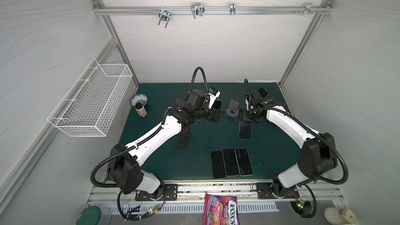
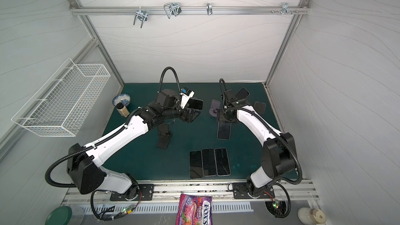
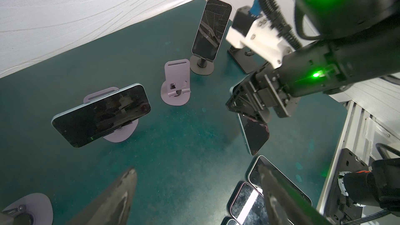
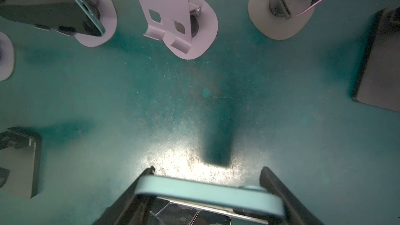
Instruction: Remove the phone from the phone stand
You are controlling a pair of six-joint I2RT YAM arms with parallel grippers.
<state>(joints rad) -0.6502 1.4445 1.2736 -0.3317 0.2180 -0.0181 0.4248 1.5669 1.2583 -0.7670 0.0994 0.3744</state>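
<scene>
Phone hangs clamped in our right gripper, long axis pointing from the empty lavender stand toward the flat row of phones; our left gripper gapes, empty.

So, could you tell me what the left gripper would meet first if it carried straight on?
Probably the mat: the open left gripper angles down at a bare patch. The empty stand lies beyond, but depth is unclear.

The green mat carried three phones lying flat side by side, nearer the arm bases than the right gripper; an empty lilac stand stood just beside that gripper, a bowl and jar well apart from it
</scene>
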